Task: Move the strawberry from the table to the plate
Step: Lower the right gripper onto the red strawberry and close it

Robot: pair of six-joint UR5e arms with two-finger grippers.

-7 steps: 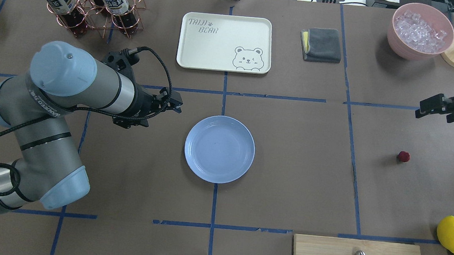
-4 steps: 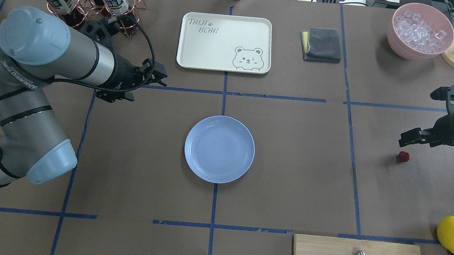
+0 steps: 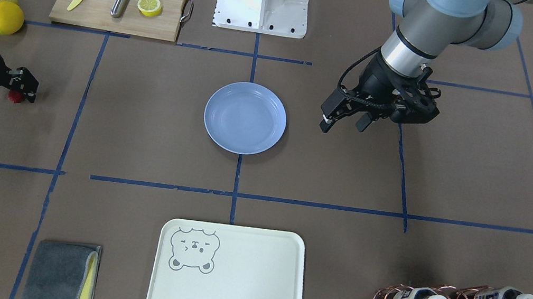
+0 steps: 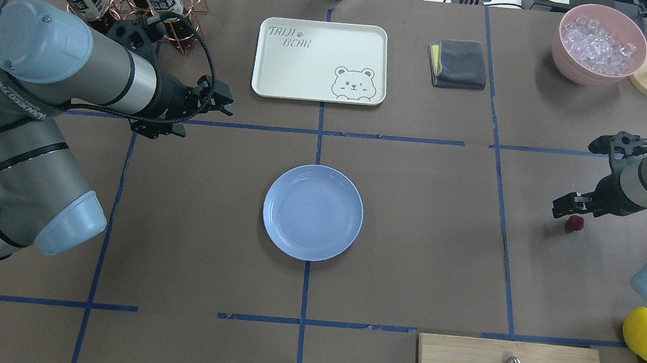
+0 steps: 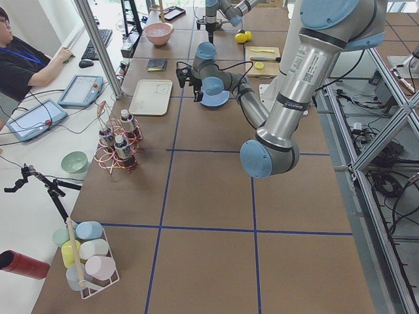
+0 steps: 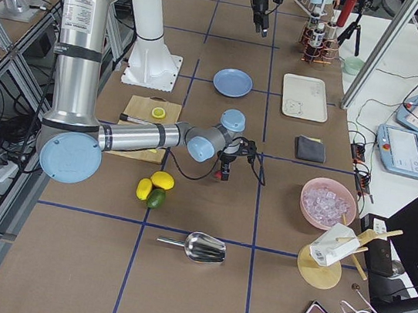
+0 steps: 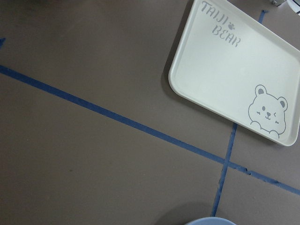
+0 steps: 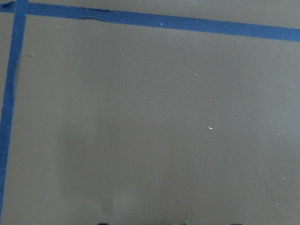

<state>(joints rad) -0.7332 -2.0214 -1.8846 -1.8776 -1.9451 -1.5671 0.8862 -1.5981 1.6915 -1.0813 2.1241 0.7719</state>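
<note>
Paper, brown with blue tape lines, covers the counter [image 4: 411, 240]. The strawberry [image 4: 574, 223] is small and dark red. It lies on the counter, far over on the robot's right side. It is well apart from the plate [image 4: 313, 212]. The plate is round and light blue. It sits in the middle of the counter, on a blue line.

The right hand [image 4: 565, 207] is low over the counter, right at the strawberry. From above, the berry peeks out just beside the black fingers. From the front, it shows red just under the hand. The fingers are spread apart and are not squeezing the berry. I cannot tell if they touch it. The right wrist camera sees mostly brown paper and blue tape.

The left hand [image 4: 226, 101] hangs over the counter on the other side, near a corner of the bear tray [image 4: 320, 60]. Its two fingers are apart and hold nothing. The left wrist camera looks down on the tray and on a thin bit of the plate's edge.

A pink bowl [image 4: 564, 56] full of ice stands in the far right corner. A gray cloth [image 4: 461, 63] lies between the bowl and the tray. Yellow lemons [image 4: 645, 332] sit at the near right edge, beside a wooden cutting board [image 4: 442, 358].
</note>
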